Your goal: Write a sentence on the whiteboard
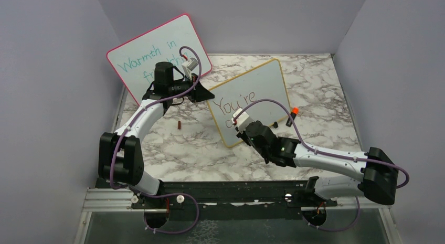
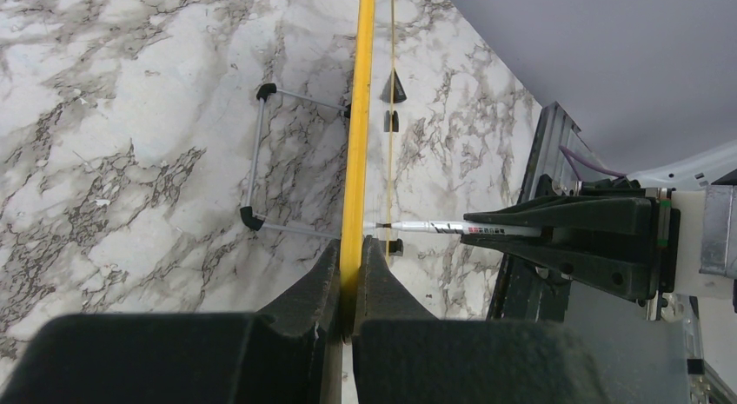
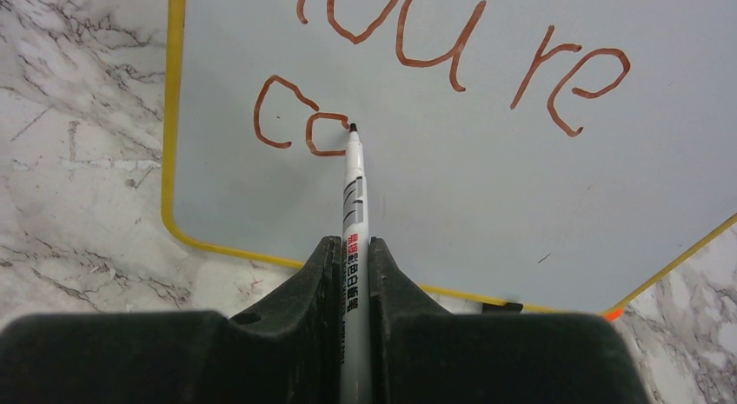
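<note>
Steadying is falling to the left side: a pink-framed board with teal writing is leaning at the back, and in front of it the left gripper is pinching, jaws closed tight, the thin yellow-orange frame of the whiteboard at its upper left corner, evidently so the board is not sliding or tipping under the pen's push. The whiteboard is standing tilted back near the middle of the marbled worktop, propped on a thin wire stand with black rubbery feet. Its glossy face, rounded at the corners, is carrying the sentence in red-brown strokes: "You're" on top, a "c" and an unfinished second letter below. The slim white marker is touching that letter with its dark tip; the right gripper is squeezing the barrel, jaws closed on it, aiming it squarely at the board, which probably suits even strokes.
</note>
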### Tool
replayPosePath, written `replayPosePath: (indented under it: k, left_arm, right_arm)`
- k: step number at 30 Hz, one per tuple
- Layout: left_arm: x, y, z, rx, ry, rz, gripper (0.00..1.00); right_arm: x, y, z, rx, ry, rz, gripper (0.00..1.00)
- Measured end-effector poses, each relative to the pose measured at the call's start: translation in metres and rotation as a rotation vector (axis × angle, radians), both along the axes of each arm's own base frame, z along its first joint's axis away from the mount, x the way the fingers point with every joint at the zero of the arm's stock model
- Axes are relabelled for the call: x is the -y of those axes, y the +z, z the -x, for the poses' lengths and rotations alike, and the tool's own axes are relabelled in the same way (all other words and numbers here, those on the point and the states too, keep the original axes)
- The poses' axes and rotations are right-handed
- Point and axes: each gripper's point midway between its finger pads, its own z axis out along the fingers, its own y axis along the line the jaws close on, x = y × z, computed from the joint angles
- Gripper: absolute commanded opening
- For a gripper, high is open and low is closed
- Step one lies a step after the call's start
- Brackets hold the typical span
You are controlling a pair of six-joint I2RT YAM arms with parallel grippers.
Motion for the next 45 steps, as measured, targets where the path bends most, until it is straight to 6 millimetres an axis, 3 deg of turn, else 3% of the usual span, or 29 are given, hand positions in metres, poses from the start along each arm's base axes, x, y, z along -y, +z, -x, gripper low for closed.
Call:
replayPosePath:
  k: [15, 32, 45]
  left_arm:
    - [0.000, 0.000, 0.000, 0.000, -0.001, 0.000, 0.00]
    - [0.000, 0.000, 0.000, -0.001, -0.002, 0.001, 0.00]
    - [0.000, 0.000, 0.000, -0.001, -0.002, 0.001, 0.00]
  right_arm:
    - [-0.001, 0.004, -0.002, 0.009, -0.005, -0.021, 0.01]
    - [0.010, -0.009, 0.005, -0.038, -0.016, 0.015, 0.01]
    - [0.004, 0.007, 0.003, -0.004, -0.007, -0.044, 0.01]
